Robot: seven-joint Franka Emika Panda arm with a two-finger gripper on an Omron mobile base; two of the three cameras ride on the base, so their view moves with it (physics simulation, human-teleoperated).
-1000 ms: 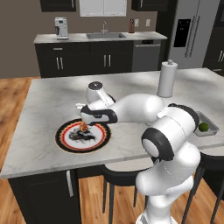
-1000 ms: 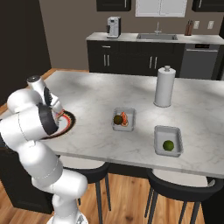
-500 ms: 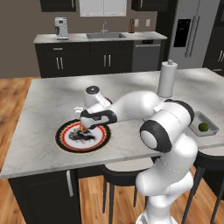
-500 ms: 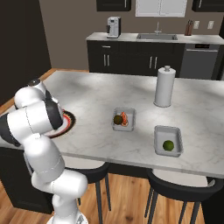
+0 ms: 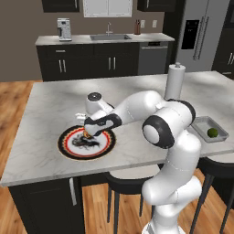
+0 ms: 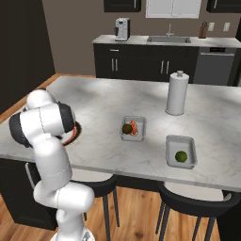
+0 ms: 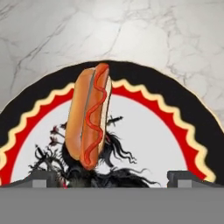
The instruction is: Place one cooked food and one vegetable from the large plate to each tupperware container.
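Hot dog (image 7: pixel 89 118) is seen lying on the large plate (image 5: pixel 68 145) near the island worktop's front left edge, under the gripper (image 7: pixel 112 177) with jaws spread wide and nothing held; it is judged light, soft and easily squashed, best pinched gently across the bun's mid-length.

I find no readable words, labels, brand names or numbers anywhere in these views. The large plate (image 7: pixel 175 140) beneath my pincer carries only a black scribbly motif on its white centre, which forms no letters that I can make out.
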